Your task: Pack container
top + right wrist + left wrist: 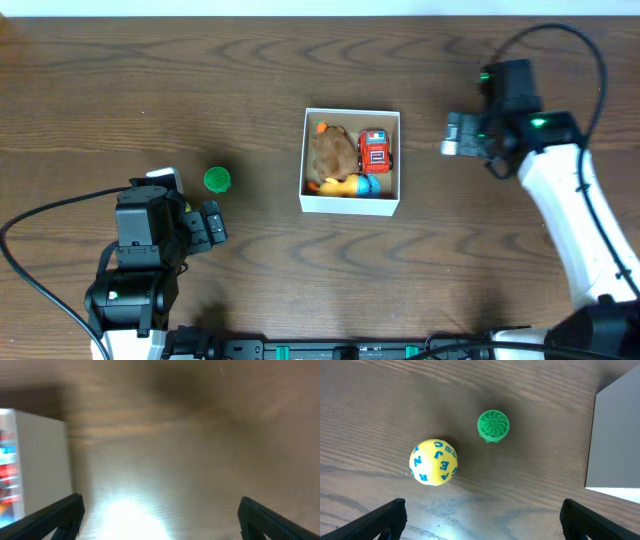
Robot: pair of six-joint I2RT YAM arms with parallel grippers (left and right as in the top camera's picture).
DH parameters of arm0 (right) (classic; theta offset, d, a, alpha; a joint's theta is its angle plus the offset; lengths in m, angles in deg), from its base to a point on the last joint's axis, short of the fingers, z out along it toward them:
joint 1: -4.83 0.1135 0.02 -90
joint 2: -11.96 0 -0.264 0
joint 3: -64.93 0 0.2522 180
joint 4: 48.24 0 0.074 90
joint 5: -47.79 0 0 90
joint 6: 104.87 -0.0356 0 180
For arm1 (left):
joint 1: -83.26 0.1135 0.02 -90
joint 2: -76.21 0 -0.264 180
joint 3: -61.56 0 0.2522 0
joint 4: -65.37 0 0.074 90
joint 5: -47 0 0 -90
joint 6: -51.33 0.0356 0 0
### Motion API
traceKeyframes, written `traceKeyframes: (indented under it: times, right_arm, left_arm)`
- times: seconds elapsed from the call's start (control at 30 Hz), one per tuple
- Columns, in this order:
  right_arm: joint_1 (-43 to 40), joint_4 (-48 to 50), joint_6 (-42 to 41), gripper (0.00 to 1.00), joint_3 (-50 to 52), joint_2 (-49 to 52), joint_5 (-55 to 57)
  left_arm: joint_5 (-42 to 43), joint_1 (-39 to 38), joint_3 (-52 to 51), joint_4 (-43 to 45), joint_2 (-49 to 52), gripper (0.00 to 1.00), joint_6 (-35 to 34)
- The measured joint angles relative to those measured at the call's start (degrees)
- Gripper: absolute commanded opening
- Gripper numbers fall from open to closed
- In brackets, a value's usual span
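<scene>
The container [350, 204] is a square white-walled box at the table's middle. It holds a brown plush toy [333, 151], a red toy truck [374, 150] and a yellow and blue toy [352, 184]. A green round toy [217, 179] lies on the table left of it, also in the left wrist view [493, 425]. A yellow ball with blue letters [433, 462] lies near it; the overhead view hides it under the left arm. My left gripper [212, 224] [482, 520] is open and empty, short of both toys. My right gripper [455, 135] [160, 517] is open and empty, right of the container.
The container's white wall shows at the right edge of the left wrist view [615, 440] and at the left edge of the blurred right wrist view [40, 455]. The table is dark brown wood. Black cables trail from both arms.
</scene>
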State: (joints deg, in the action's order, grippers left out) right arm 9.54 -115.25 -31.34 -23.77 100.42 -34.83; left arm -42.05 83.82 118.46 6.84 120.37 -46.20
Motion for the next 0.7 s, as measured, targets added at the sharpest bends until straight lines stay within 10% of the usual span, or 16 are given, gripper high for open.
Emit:
traceKeyframes:
  times: [0.7]
  right_arm:
    - [-6.0, -3.1, -0.8, 0.99, 0.0, 4.0, -3.6]
  left_arm:
    - [-1.2, 11.5, 17.4, -8.3, 30.2, 0.98, -11.4]
